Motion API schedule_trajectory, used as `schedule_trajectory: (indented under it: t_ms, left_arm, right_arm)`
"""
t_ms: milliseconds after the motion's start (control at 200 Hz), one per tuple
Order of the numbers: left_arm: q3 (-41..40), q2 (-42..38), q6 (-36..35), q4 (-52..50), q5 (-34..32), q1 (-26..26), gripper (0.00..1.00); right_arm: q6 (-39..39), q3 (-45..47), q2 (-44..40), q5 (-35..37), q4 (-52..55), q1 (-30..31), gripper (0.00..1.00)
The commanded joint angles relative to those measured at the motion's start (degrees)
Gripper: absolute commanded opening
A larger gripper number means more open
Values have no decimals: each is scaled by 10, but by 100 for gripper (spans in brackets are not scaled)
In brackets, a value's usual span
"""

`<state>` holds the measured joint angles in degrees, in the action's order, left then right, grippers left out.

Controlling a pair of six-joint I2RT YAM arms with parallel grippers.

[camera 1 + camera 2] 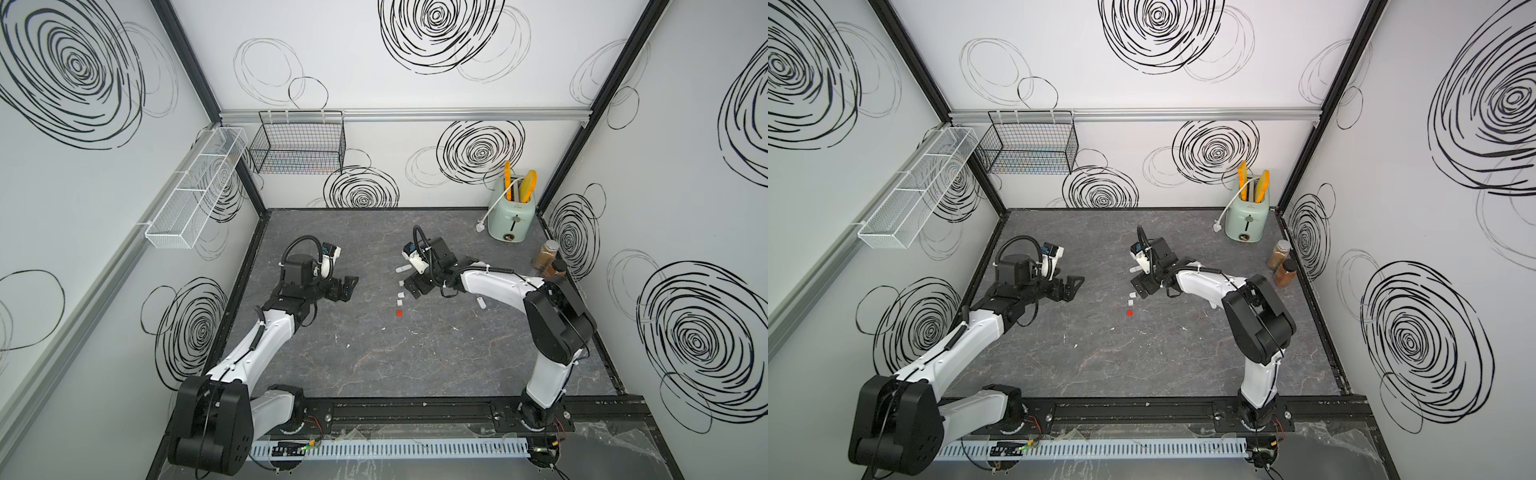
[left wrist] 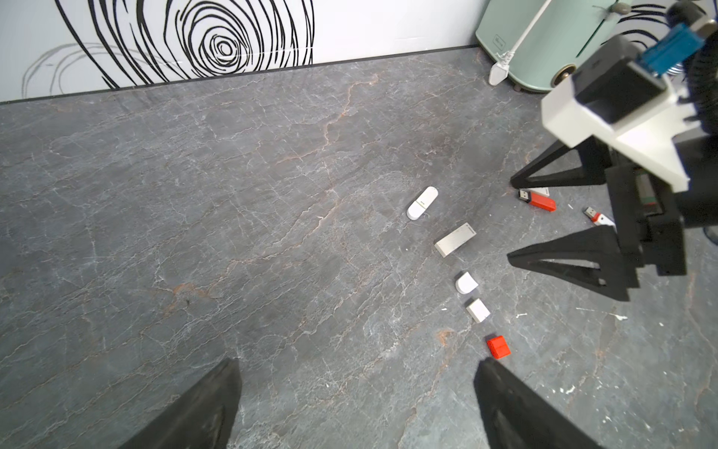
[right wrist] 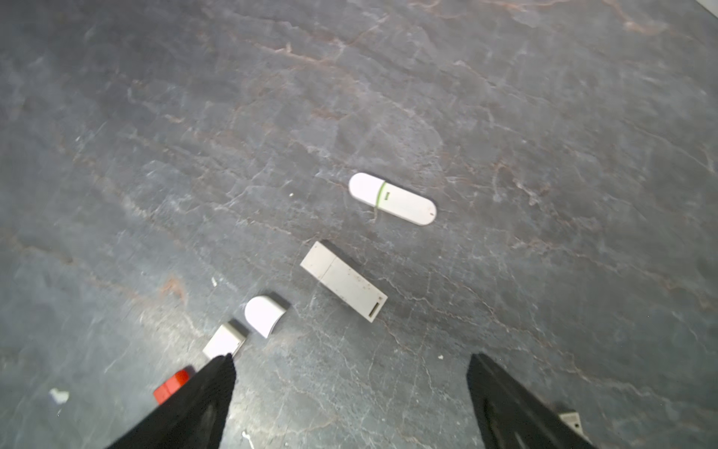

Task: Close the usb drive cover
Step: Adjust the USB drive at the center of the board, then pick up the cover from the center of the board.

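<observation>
Several usb drives and loose covers lie mid-table. A red drive (image 2: 538, 200) and a red-and-white drive (image 2: 598, 217) show bare plugs. A white oval drive (image 3: 392, 198) and a grey drive (image 3: 344, 280) are capped. A rounded white cover (image 3: 265, 313), a square white cover (image 3: 224, 341) and a red cover (image 2: 499, 346) lie in a row. My right gripper (image 1: 409, 286) hangs open just above the table, the red drive under its fingers (image 2: 571, 268). My left gripper (image 1: 351, 287) is open and empty, left of the row.
A mint toaster (image 1: 512, 216) with its cord stands at the back right. Two spice bottles (image 1: 545, 254) stand by the right wall. A black wire basket (image 1: 299, 145) and a white mesh tray (image 1: 195, 187) hang on the walls.
</observation>
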<state>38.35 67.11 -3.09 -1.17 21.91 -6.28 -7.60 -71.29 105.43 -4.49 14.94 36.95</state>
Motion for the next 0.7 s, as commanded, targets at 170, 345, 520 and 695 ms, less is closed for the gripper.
schedule_trajectory:
  t_ms: [170, 345, 520, 695]
  left_arm:
    - [0, -6, -24, 13, 6, -8, 98]
    - [-1, -4, -26, 12, 6, -11, 98]
    - [0, 1, -24, 14, 8, -15, 98]
    - [-4, 0, -25, 18, 3, -15, 98]
  right_arm:
    - [-180, -137, 109, -49, 194, 27, 88]
    - [-233, -165, 135, -62, 216, 19, 72]
    - [-292, -158, 119, -52, 206, 13, 71]
    - [-325, -136, 95, -72, 169, -7, 68]
